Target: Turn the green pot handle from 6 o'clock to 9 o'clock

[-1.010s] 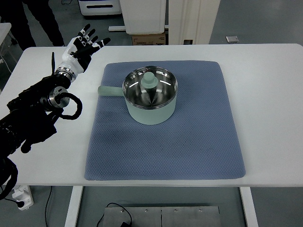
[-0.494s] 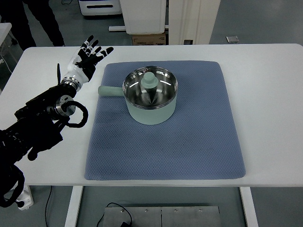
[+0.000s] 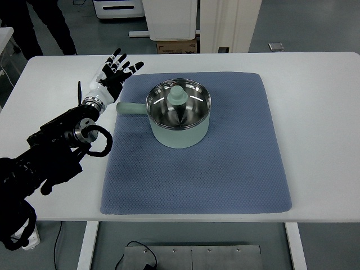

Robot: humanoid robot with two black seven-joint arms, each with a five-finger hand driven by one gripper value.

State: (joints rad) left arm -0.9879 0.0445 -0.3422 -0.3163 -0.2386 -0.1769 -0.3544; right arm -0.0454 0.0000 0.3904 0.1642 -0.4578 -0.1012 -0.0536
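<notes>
A pale green pot with a steel lid and green knob stands on a blue mat. Its handle points to the left, toward the picture's left edge. My left hand is open with fingers spread, hovering over the mat's far left corner, just above and left of the handle, not touching it. The right arm is out of view.
The mat lies on a white table. My black left forearm crosses the table's left side. A person's legs stand beyond the far left corner. Cabinets and a box stand behind the table.
My left hand has moved right and slightly nearer, from over the bare table toward the mat's corner and the pot handle. The pot has not moved.
</notes>
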